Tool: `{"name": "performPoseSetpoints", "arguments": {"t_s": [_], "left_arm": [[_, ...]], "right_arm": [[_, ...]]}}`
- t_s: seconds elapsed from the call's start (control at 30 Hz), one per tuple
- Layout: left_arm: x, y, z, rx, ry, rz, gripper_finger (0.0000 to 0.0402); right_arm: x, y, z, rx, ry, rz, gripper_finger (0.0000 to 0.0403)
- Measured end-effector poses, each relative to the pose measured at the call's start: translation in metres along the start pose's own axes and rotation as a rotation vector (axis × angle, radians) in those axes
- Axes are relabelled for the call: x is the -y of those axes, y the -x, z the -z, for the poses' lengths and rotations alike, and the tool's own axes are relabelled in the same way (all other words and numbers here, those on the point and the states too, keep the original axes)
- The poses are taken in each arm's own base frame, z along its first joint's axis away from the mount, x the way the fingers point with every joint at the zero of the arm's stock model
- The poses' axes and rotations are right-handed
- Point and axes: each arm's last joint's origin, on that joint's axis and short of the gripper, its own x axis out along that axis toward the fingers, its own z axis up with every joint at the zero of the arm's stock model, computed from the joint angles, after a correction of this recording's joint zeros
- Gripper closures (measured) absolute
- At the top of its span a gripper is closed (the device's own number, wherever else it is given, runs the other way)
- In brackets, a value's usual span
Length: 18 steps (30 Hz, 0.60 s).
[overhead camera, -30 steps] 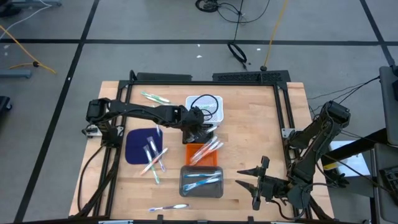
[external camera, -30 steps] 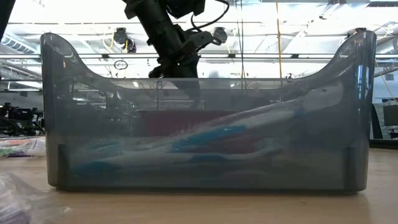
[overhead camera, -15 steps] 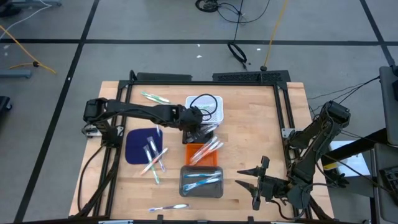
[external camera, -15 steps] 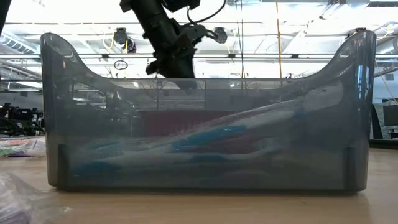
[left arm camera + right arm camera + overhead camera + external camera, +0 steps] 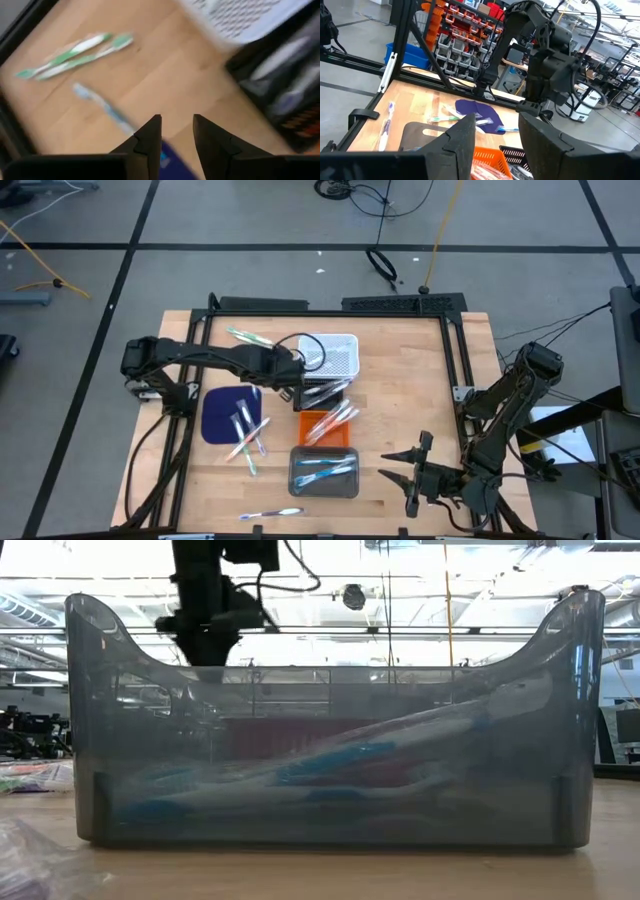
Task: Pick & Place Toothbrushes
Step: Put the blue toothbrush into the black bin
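Since before, left gripper (image 5: 296, 383) has shifted leftward—jaws apart, empty—toothbrushes (image 5: 330, 765) blurred behind grey tray (image 5: 90, 720).

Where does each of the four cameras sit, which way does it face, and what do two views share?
High view: overhead, looking straight down on the table, both arms, the grey tray.
Low view: at table-top height, looking level through the grey tray; the left arm hangs behind.
Left wrist view: above the wood, facing green toothbrushes; left hand open, empty.
Right wrist view: looks across the table past the right hand, open, at the left arm.
Shared: the blue mat.
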Motion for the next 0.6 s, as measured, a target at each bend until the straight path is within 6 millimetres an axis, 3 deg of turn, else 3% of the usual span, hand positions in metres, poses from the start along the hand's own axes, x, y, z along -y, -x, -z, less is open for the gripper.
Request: {"name": "performPoseSetpoints", "arguments": {"t_s": [0.17,0.43,0.6], "left_arm": [[-0.015,-0.014,0.003,-0.049,0.058,-0.040,0.0289],[-0.047,-0.060,0.019,-0.215,0.169,-0.052,0.0289],[-0.060,-0.076,0.026,-0.225,0.240,-0.026,0.0289]], "right_arm": [[0.000,0.000,0.000,0.001,-0.002,0.000,0.0261],[0.000,0.000,0.000,0.001,-0.003,0.000,0.0261],[0.000,0.000,-0.001,0.004,-0.011,0.001,0.0261]]}}
